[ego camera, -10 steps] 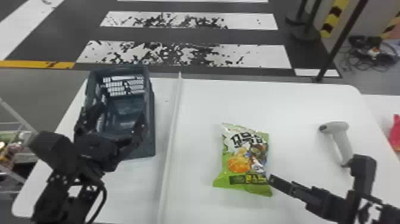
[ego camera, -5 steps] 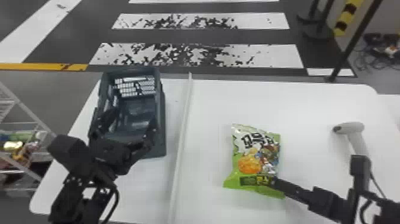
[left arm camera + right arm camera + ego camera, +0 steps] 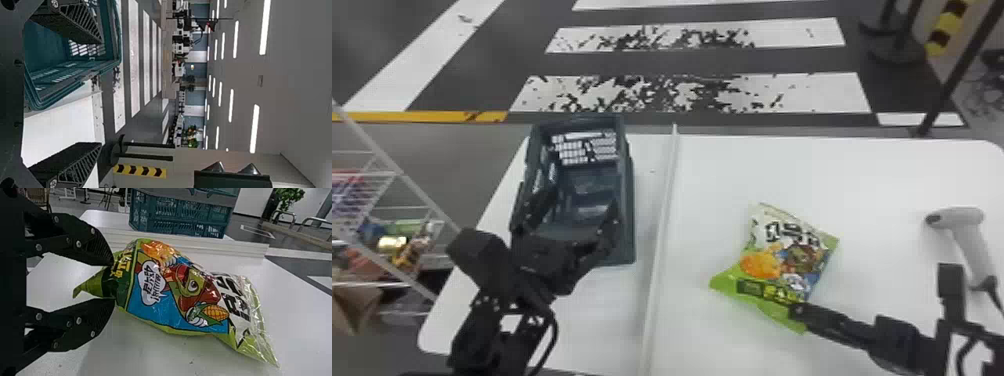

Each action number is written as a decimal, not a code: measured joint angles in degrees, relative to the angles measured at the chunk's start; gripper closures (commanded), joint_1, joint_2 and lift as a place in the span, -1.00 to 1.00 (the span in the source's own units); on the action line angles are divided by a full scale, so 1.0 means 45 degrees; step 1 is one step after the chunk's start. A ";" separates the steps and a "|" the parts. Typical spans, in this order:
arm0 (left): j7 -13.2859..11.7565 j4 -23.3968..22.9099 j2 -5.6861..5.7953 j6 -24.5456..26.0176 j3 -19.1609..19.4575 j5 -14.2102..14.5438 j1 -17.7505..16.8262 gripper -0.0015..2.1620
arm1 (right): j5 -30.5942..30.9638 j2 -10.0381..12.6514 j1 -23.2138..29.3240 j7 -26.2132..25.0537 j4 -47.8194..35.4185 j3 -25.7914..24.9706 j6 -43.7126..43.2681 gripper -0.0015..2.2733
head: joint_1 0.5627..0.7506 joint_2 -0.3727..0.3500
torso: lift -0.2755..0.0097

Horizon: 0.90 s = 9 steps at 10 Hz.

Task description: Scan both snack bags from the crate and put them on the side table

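Snack bag (image 3: 188, 293) about to be pinched at one end, scanner (image 3: 968, 227) lying near

The bag is on the divider's (image 3: 664, 215) right-hand side of the table (image 3: 852, 175), its green end between the right gripper's (image 3: 113, 281) closing jaws. The left gripper (image 3: 101, 94) is at the near part of the crate (image 3: 629, 220), its jaws wide apart with nothing between them.

The step in hand appears to be presenting this bag for scanning. The hold will take in little more than the end, so the filled body could swing or sag. A slow, low lift would suit it, with enough pressure to keep the slick film from slipping but not enough to burst the seam. The wrist should then turn the code squarely towards the scanner's nose without folding the wrapper over it.

The right wrist view reveals a finger on either side of the bag's bunched end. The head view places the scanner beyond the bag on the robot's right. Whether the bag's underside is fully off the table cannot be told.
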 measured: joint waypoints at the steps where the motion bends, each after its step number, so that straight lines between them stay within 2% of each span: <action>1: -0.0001 0.0032 0.0000 0.0000 0.0003 0.0024 0.0000 -0.93 | -0.0317 -0.0022 -0.0069 0.0210 0.0277 -0.0139 -0.0009 0.98 | 0.41 0.43 | 0.32; 3: -0.0029 0.0050 0.0000 0.0000 0.0004 0.0074 0.0007 -0.93 | -0.0618 -0.0043 -0.0112 0.0315 0.0493 -0.0262 -0.0045 0.98 | 0.41 0.43 | 0.32; 5: -0.0078 0.0046 0.0021 0.0000 0.0071 0.0115 0.0082 -0.93 | -0.0379 -0.0044 0.0243 -0.0160 -0.1069 -0.0503 -0.0245 0.98 | 0.41 0.37 | 0.32; 6: -0.0139 0.0032 0.0039 0.0000 0.0161 0.0213 0.0121 -0.93 | 0.0375 -0.0047 0.0479 -0.0724 -0.2520 -0.0591 -0.0432 0.98 | 0.41 0.31 | 0.32; 7: -0.0183 0.0007 0.0073 0.0000 0.0232 0.0304 0.0156 -0.93 | 0.2064 -0.0126 0.0694 -0.1367 -0.4230 -0.0344 -0.0853 0.98 | 0.41 0.22 | 0.32; 9: -0.0293 -0.0022 0.0150 0.0000 0.0268 0.0408 0.0175 -0.93 | 0.5608 -0.1055 0.0768 -0.2528 -0.6247 0.1157 -0.1421 0.98 | 0.41 0.06 | 0.32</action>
